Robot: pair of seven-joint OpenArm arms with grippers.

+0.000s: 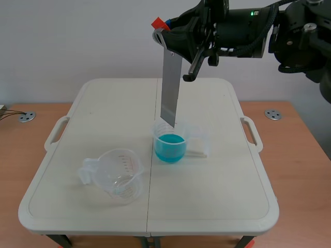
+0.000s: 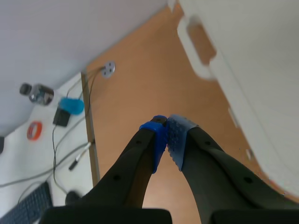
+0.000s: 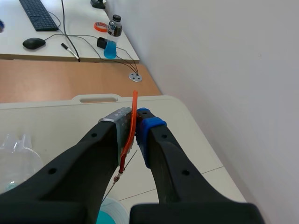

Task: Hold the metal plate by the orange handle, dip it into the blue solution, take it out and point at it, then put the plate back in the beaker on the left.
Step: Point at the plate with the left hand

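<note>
My right gripper (image 1: 161,26) is high over the table's middle, shut on the orange handle (image 1: 157,22) of the metal plate (image 1: 170,89). The grey plate hangs straight down, its lower edge at the rim of the small beaker of blue solution (image 1: 170,147). In the right wrist view the orange handle (image 3: 133,128) is pinched edge-on between my fingers (image 3: 150,133), with the blue beaker (image 3: 110,215) below. An empty clear beaker (image 1: 118,175) stands at the front left. My left gripper (image 2: 167,133) is shut on nothing, off the table's left side over the wooden desk (image 2: 140,98).
The white folding table (image 1: 217,206) has carry handles on both sides (image 1: 56,133). A wooden desk surrounds it, with round metal grommets (image 1: 272,114). Beyond the desk lie cables, a bottle (image 3: 110,39), a keyboard and a mouse.
</note>
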